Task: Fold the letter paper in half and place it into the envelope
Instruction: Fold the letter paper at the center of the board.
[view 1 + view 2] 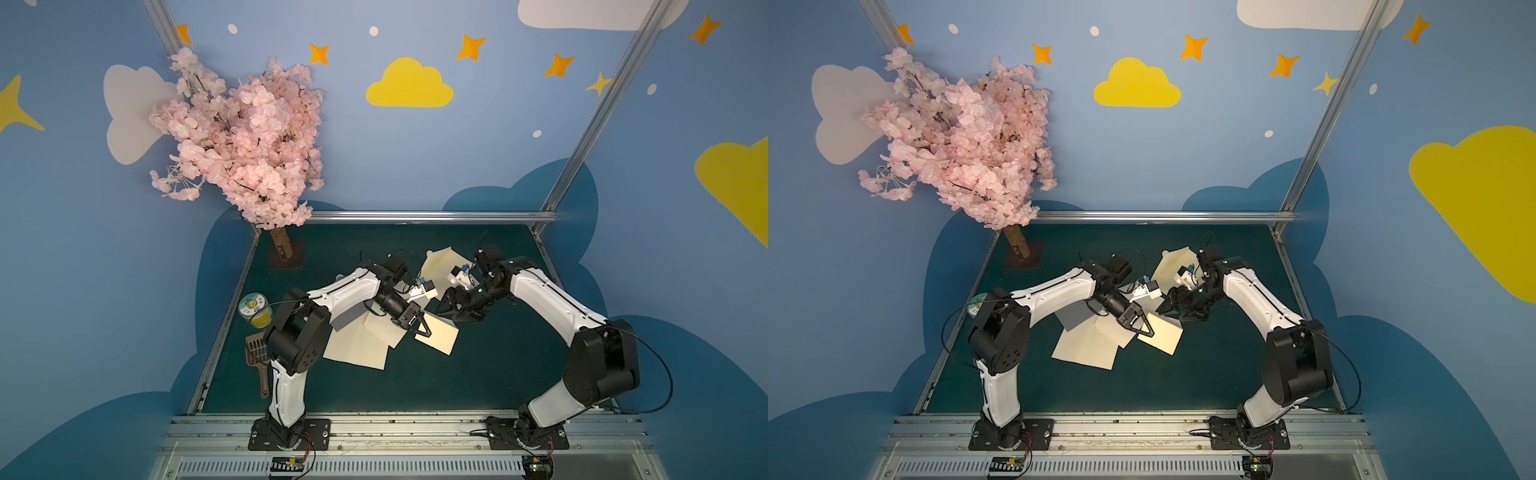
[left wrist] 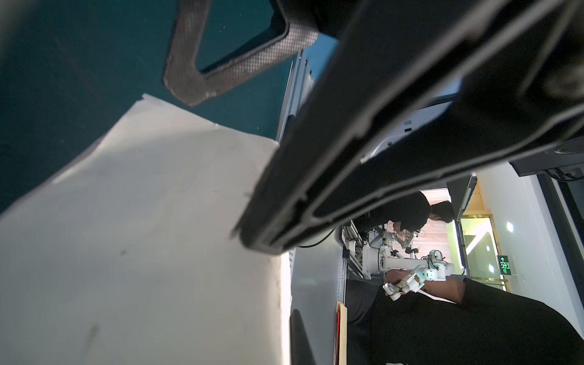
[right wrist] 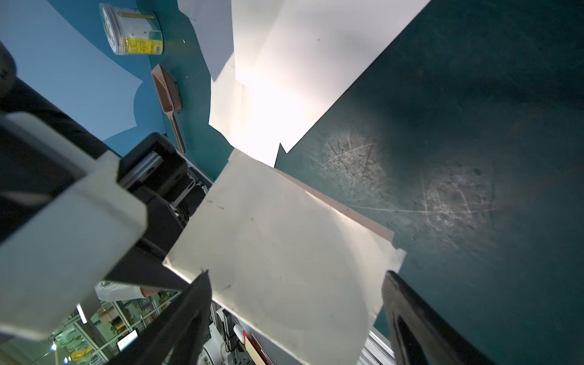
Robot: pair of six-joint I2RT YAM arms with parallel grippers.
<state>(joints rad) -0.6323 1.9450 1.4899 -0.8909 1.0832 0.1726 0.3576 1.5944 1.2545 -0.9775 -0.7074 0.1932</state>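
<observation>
My left gripper [image 1: 424, 329] is shut on one edge of the folded cream letter paper [image 1: 439, 338], which it holds a little above the green table [image 1: 478, 374]. In the right wrist view the letter paper [image 3: 284, 252] shows two layers. My right gripper [image 3: 297, 278] is open, one finger on each side of the paper's near edge. Both top views show the right gripper [image 1: 1169, 312] facing the left gripper [image 1: 1145, 328] over the paper [image 1: 1163, 338]. Several cream sheets [image 1: 357, 351] overlap under the left arm, and another [image 1: 438, 266] lies behind the grippers. I cannot tell which is the envelope.
A clear jar [image 1: 255, 309] with a yellow label and a brown scoop [image 1: 257, 357] lie at the table's left edge. A pink blossom tree's trunk [image 1: 282, 245] stands at the back left corner. A grey sheet [image 1: 345, 318] lies under the left forearm. Metal rails frame the table.
</observation>
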